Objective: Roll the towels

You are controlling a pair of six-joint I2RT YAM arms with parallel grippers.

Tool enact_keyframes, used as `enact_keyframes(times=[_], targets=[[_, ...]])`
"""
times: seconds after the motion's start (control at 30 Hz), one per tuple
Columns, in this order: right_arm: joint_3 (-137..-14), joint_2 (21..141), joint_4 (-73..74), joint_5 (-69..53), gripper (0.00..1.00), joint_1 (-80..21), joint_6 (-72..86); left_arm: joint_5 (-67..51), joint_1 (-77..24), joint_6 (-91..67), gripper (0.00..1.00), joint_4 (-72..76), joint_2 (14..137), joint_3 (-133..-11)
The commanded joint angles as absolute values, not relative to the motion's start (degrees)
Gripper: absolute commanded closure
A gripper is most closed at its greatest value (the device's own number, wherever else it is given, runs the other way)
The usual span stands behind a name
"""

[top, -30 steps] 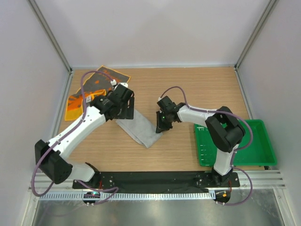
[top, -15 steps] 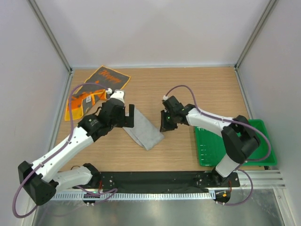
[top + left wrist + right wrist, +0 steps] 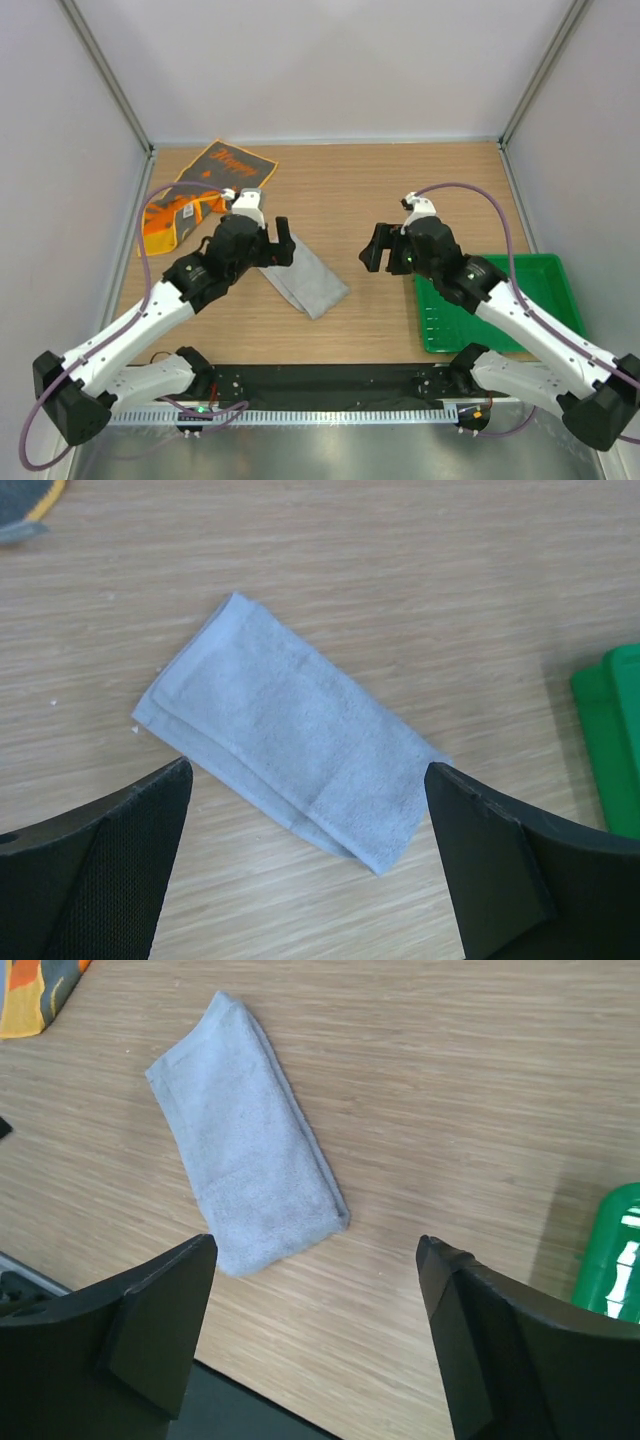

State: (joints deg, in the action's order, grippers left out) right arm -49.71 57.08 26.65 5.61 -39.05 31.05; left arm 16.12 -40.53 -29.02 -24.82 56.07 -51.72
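The wooden table, pale with a fine straight grain, sits inside plain white walls with metal corner posts; a black base plate runs along its near edge, and purple cables loop over both arms; a green tray of glossy moulded plastic, ribbed on its floor, lies at the near right corner, and the right arm crosses over its inner side

The light grey towel lies flat a little left of the table's centre, folded into a long narrow rectangle set on a slant; its surface is soft, napped terry, and along one long side the layers are stepped, the under layer showing a little past the upper; from above, the left arm's tool hides its far end

The dark grey towel lies at the far left corner, well apart from the grey one; it is rumpled and partly turned over, so the orange back and yellow-orange border show beside the orange print

The left gripper hangs over the far end of the light grey towel, its matt black fingers spread wide and gripping nothing; the right gripper hangs to the right of that towel, apart from it, fingers likewise parted and empty
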Motion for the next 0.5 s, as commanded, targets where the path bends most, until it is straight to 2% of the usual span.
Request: enact_keyframes(times=[0.0,0.07,0.1,0.23,0.47], targets=[[-46.5,51.7,24.3,9.7,0.08,-39.3,30.9,21.0,-45.7,-31.0,0.01,-31.6,58.4,-52.7],[-44.8,46.5,23.4,11.3,0.00,-39.4,32.1,24.6,-49.6,-31.6,0.03,-32.2,58.5,-51.3],[-43.1,44.9,22.3,12.6,0.00,-39.3,32.3,28.9,-53.3,-32.9,0.03,-33.0,58.6,-51.0],[-39.8,37.6,20.4,15.1,0.00,-39.3,34.1,32.1,-60.1,-35.3,0.12,-34.5,60.1,-50.4],[-39.1,36.8,21.1,13.8,0.00,-39.3,33.6,41.0,-73.9,-36.0,0.12,-34.0,63.0,-49.0]])
